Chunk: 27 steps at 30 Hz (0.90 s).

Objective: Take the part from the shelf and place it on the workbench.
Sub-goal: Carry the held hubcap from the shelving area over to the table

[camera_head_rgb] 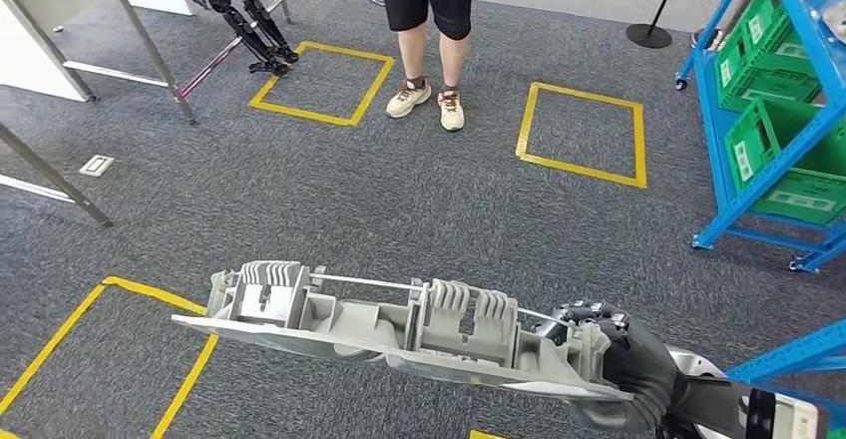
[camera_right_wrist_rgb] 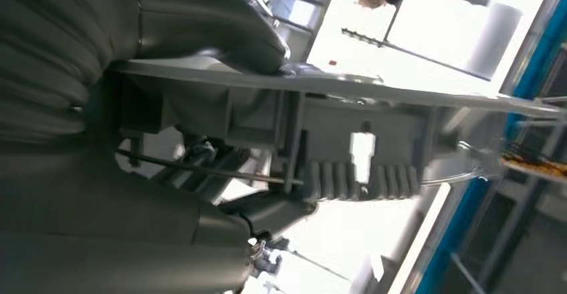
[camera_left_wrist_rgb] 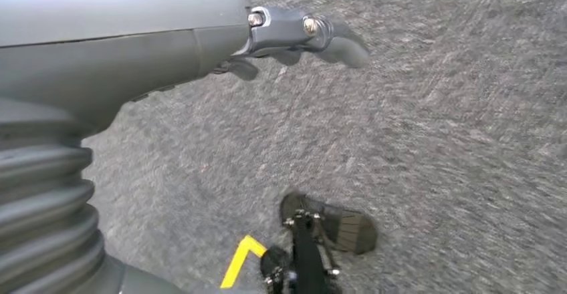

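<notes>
A long grey plastic part [camera_head_rgb: 399, 327] with ribbed blocks and thin metal rods hangs level above the carpet in the head view. My right hand [camera_head_rgb: 609, 354] grips it at its right end, the rest of it reaching out to the left. The right wrist view has the same part [camera_right_wrist_rgb: 348, 140] close up, clamped between the thumb and the fingers of my right hand [camera_right_wrist_rgb: 220, 47]. My left hand [camera_left_wrist_rgb: 294, 37] hangs over the carpet with its fingers loosely apart and nothing in them.
A blue shelf rack [camera_head_rgb: 758, 120] with green crates [camera_head_rgb: 773, 145] stands at the right. A person [camera_head_rgb: 429, 30] in black shorts stands ahead between two yellow floor squares [camera_head_rgb: 319, 82]. Metal table legs [camera_head_rgb: 60, 175] and another robot's legs [camera_head_rgb: 254, 30] are at the far left.
</notes>
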Each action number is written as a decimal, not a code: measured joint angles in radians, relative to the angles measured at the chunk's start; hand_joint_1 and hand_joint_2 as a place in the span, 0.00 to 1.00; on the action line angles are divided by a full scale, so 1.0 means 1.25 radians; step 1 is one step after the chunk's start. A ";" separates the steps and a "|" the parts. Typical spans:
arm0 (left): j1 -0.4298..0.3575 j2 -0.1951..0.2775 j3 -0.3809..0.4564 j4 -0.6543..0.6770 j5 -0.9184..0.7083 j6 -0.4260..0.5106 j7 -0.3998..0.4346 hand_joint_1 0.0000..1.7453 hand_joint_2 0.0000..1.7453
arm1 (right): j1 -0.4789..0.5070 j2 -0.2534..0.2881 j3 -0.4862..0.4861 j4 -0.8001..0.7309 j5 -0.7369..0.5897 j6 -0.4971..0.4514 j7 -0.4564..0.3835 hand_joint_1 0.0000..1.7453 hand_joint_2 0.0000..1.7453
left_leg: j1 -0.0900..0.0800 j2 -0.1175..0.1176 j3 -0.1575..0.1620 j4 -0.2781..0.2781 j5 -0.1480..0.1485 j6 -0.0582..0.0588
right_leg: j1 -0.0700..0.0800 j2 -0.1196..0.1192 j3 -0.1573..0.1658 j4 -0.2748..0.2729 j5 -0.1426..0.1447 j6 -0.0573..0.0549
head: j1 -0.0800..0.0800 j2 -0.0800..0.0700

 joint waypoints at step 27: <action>-0.004 -0.007 0.015 0.001 0.014 -0.013 -0.024 0.00 1.00 | -0.032 0.003 0.026 0.029 -0.015 0.003 -0.013 1.00 1.00 | 0.007 -0.019 -0.031 0.067 -0.014 -0.021 | -0.004 0.039 -0.006 -0.010 0.010 -0.010 | 0.000 0.000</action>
